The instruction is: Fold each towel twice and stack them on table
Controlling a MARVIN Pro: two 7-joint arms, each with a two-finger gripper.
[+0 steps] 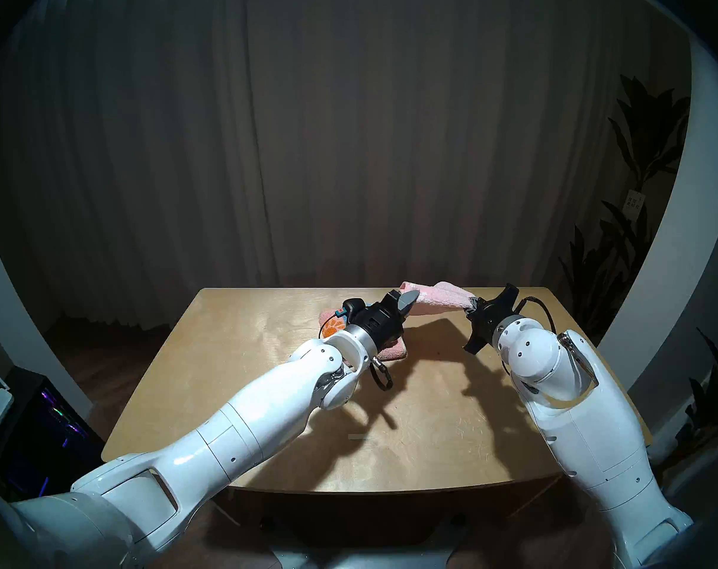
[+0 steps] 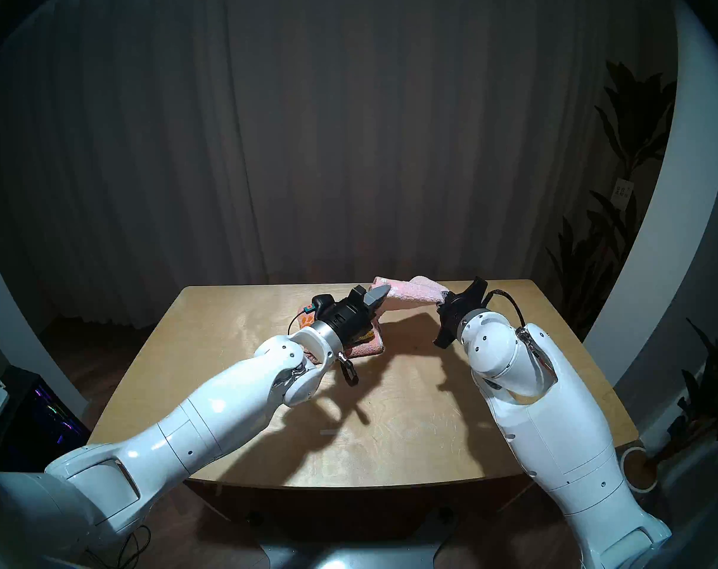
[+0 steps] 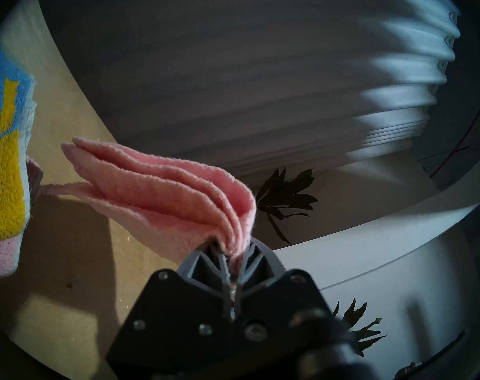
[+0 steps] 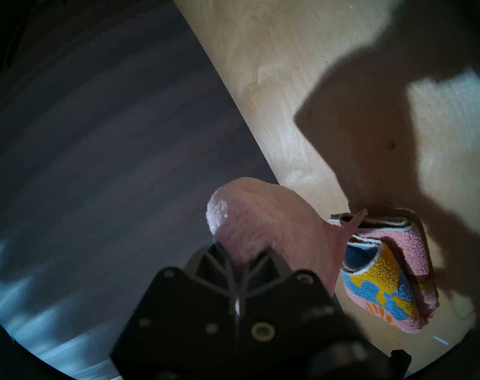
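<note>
both left gripper [image 1: 408, 305] and right gripper [image 1: 472, 305] clenched on ends of folded plain pale pink terry towel [image 1: 435, 301], held above light plywood table [image 1: 226, 371] for stacking onto folded sunflower-patterned pink-blue towel [image 4: 384, 283].

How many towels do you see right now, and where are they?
2. The plain pink towel hangs in the air between the left gripper and right gripper; the folded sunflower towel lies on the table.
</note>
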